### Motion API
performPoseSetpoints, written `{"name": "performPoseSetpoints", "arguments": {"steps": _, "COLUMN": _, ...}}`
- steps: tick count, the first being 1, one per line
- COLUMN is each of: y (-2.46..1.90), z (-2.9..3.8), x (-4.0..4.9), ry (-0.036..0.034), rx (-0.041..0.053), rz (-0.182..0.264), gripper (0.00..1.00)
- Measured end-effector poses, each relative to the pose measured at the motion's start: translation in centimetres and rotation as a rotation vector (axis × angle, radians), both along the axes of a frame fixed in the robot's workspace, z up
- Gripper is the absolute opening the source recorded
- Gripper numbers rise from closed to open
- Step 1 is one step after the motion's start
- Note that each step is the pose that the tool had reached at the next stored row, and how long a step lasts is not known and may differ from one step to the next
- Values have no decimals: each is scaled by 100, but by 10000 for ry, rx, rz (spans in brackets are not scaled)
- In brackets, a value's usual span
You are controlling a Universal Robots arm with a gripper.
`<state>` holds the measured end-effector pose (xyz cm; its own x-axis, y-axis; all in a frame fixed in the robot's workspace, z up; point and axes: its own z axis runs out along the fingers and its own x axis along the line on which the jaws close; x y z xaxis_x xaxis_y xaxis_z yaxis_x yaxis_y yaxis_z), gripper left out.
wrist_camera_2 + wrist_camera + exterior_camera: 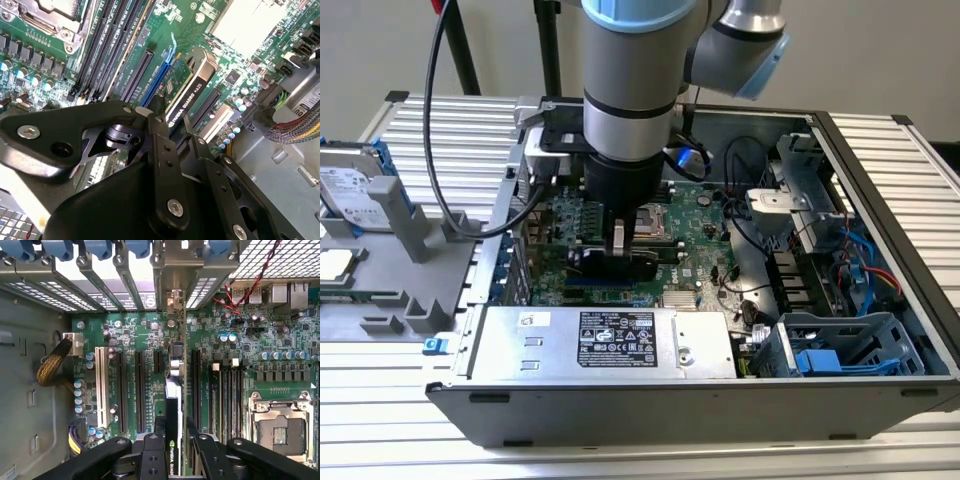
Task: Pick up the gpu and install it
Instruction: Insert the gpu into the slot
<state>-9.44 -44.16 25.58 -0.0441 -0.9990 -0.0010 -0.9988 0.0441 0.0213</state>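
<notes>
Inside the open computer case (880, 130), over the motherboard (135, 335), my gripper (175, 442) is clamped on the gpu (172, 405), edge-down above a long slot. I judge it best kept upright, bracket lined with the rear opening

Black gripper (619, 262) clamped the card (186, 87), which showed a green board face and a black shroud with pale lettering. Beneath sat the green motherboard (140, 335) with black slots, one white slot (100, 385) and a blue slot (162, 70). The case (670, 400) was grey, its power supply (605, 343) silver with a black label, blue clips (825, 360) beside it.
</notes>
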Motion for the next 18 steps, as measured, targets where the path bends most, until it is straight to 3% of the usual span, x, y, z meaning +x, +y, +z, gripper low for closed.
{"name": "performPoseSetpoints", "arguments": {"steps": 18, "y": 18, "z": 10, "x": -18, "ry": -3, "rx": -3, "rz": 0, "gripper": 0}}
